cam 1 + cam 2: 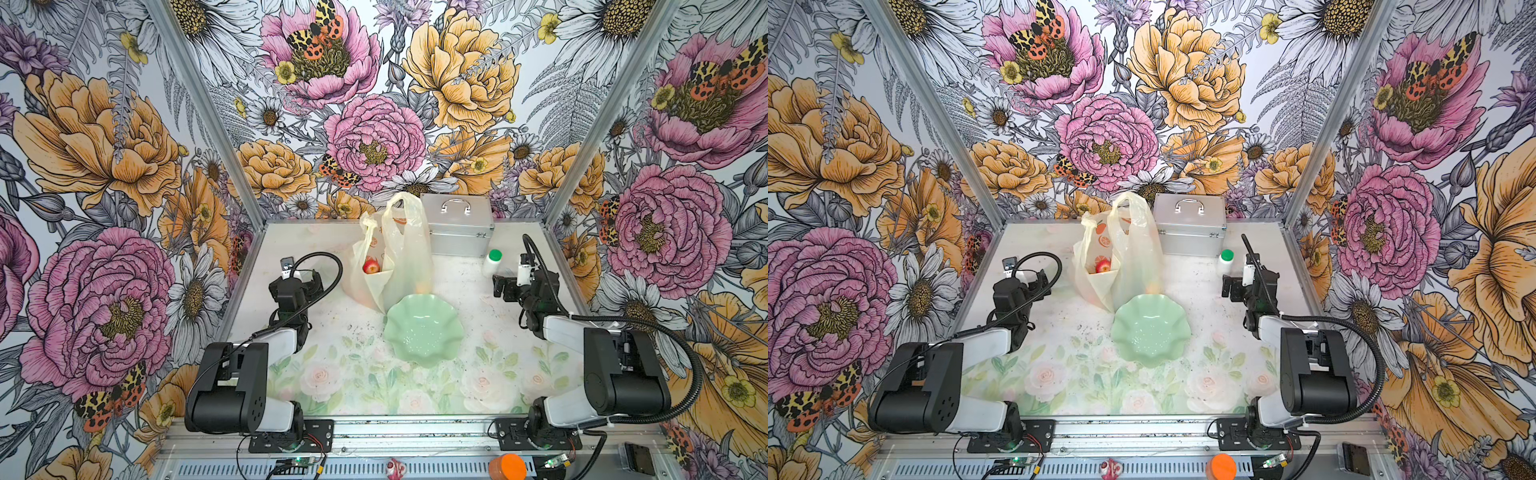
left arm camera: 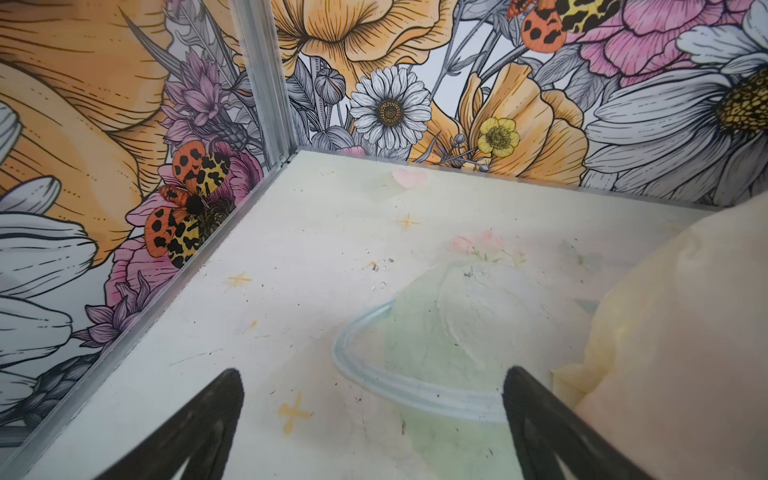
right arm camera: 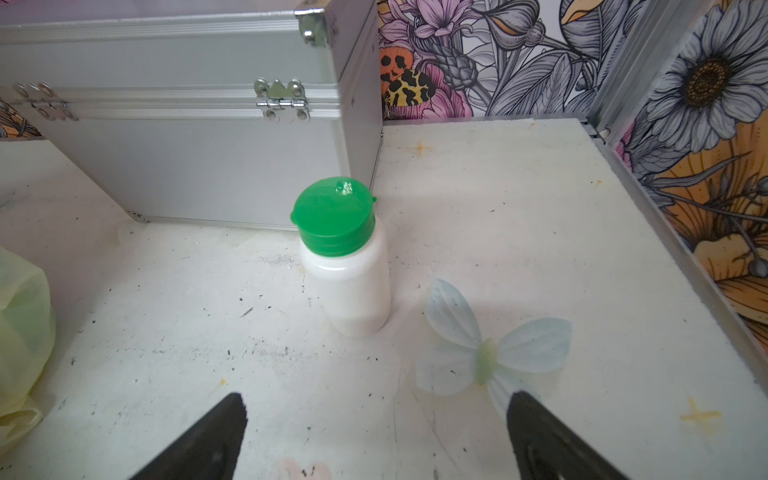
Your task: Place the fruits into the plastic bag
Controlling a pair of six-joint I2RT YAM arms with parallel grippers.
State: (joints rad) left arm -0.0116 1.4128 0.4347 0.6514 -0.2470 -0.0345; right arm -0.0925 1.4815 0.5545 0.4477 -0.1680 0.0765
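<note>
Flowered wallpaper is wrapping round a pale printed table (image 1: 332, 332). In both top views the plastic bag (image 1: 405, 249) is standing slack at the far middle, at twelve o'clock from the empty green dish (image 1: 390, 332), its mouth gaping and a pink-red apple (image 1: 371, 266) lying inside; something orange is glowing through the film lower down. A silver case (image 1: 459, 232) is sitting at two o'clock from the bag and a white bottle (image 1: 493, 262) at three o'clock. No fruit is showing loose on the table, so the filling is looking close to done. In the left wrist view the left claw (image 2: 374, 374) is hanging spread and empty, with the bag's film bulging just beside one finger; swinging that way is risking snagging the thin plastic, tipping the bag and rolling the apple out. In the right wrist view the right claw (image 3: 376, 399) is gaping empty too, facing the bottle; a careless sweep is risking toppling it.
</note>
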